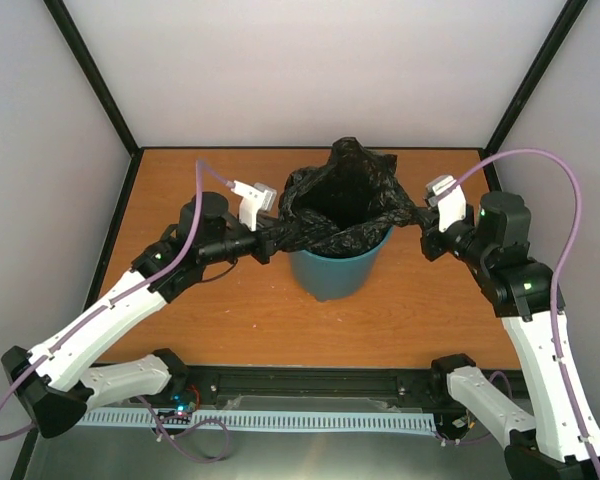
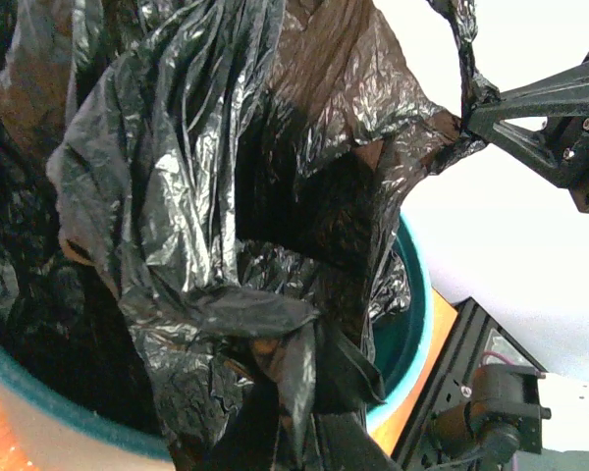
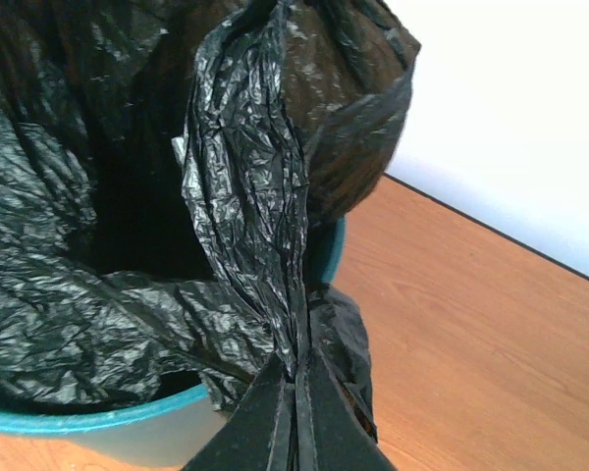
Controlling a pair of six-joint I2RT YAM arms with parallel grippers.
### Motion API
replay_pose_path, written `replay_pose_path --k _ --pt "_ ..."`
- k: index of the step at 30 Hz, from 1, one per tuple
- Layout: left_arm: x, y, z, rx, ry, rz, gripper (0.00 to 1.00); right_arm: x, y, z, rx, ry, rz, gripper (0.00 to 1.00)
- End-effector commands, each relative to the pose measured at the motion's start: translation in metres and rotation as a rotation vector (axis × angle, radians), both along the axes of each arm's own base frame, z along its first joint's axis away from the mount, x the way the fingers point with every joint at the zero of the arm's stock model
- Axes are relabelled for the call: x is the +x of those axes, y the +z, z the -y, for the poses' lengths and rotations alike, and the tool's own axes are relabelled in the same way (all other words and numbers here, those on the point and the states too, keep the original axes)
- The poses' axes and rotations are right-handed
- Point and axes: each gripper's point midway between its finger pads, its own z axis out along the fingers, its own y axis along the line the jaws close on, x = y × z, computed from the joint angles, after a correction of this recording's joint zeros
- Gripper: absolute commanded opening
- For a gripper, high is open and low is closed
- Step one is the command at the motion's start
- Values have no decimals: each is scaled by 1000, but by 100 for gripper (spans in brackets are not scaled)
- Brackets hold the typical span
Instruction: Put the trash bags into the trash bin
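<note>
Left tool (image 1: 267,240) and right tool (image 1: 421,220) clenched on trash bag (image 1: 335,205) in trash bin (image 1: 330,275)

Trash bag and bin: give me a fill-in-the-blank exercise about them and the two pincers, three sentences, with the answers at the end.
1. The black trash bag gapes open over the rim of the ____ trash bin.
2. The right pincer is ____ on a bunched strip of the bag's edge.
3. The left pincer and the right pincer hold the bag's edge at ____ sides of the bin.

Missing words: teal; shut; opposite.
</note>
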Motion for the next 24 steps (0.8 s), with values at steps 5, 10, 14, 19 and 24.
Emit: replay_pose_path --k 5,10,14,19,24 --pt "-30 10 -14 -24 -65 32 1 -32 6 -7 44 81 28 3" --pt "-48 14 -21 -37 -111 34 1 -61 -1 -11 34 150 24 3" --pt "-56 11 -28 -30 -108 24 1 -76 -13 -13 27 189 15 3" --pt "-51 -6 -34 10 -62 -6 1 -77 -39 -12 3 195 -13 3" --pt "-45 -29 -31 34 -47 -49 1 -71 -43 -10 9 171 -18 3"
